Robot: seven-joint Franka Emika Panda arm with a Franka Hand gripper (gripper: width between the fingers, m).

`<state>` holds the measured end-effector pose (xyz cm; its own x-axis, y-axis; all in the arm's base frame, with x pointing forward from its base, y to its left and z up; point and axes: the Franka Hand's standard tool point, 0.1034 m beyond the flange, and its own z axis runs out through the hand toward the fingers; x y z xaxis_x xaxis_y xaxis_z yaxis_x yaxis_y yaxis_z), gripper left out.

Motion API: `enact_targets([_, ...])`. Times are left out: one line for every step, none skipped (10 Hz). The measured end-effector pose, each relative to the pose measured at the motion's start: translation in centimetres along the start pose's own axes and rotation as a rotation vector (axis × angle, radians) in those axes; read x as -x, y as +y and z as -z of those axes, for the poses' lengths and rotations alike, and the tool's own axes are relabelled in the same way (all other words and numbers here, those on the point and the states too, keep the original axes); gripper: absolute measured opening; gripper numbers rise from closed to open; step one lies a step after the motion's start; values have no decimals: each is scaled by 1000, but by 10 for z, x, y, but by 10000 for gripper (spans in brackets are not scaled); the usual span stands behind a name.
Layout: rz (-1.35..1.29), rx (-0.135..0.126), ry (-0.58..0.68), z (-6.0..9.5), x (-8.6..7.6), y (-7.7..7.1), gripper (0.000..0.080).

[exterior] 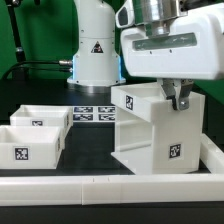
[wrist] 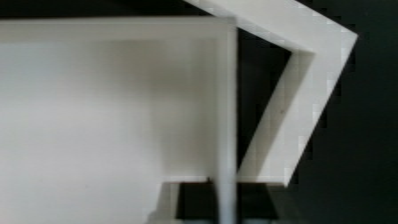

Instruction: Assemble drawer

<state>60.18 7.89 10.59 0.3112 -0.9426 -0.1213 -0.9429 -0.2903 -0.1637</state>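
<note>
The gripper [exterior: 181, 99] straddled the housing [exterior: 160, 140] at its top wall, jaws seemingly clamped on it; two trays [exterior: 35, 146] sat close together.

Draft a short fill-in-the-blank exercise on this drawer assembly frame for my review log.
1. The tool meets the drawer housing at its ____ edge.
2. ____ open-topped trays stand outside the housing.
3. Both trays lie toward the exterior view's ____ of the housing.
Missing words: top; two; left.
</note>
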Motion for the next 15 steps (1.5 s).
enact_targets([-78, 12, -15, 2, -4, -2, 44])
enact_targets([-116, 12, -19, 2, -5, -2, 44])
enact_targets([-191, 11, -26, 1, -2, -2, 44])
enact_targets([-232, 10, -32, 1, 0, -3, 44])
enact_targets([-230, 10, -32, 1, 1, -3, 44])
enact_targets([-230, 12, -33, 0, 2, -3, 44])
enact_targets([-241, 18, -38, -3, 4, -7, 44])
enact_targets([-239, 9, -39, -4, 3, -17, 44])
enact_targets([-239, 3, -40, -3, 0, -26, 44])
enact_targets([-237, -3, -40, -4, -1, -31, 44])
enact_targets([-236, -9, -42, -6, -2, -38, 44])
enact_targets([-237, -4, -48, -8, 0, -44, 44])
enact_targets([-239, 6, -52, -8, 0, -44, 44])
enact_targets([-245, 8, -54, -8, 0, -45, 44])
enact_targets([-250, 12, -56, -8, 0, -46, 44])
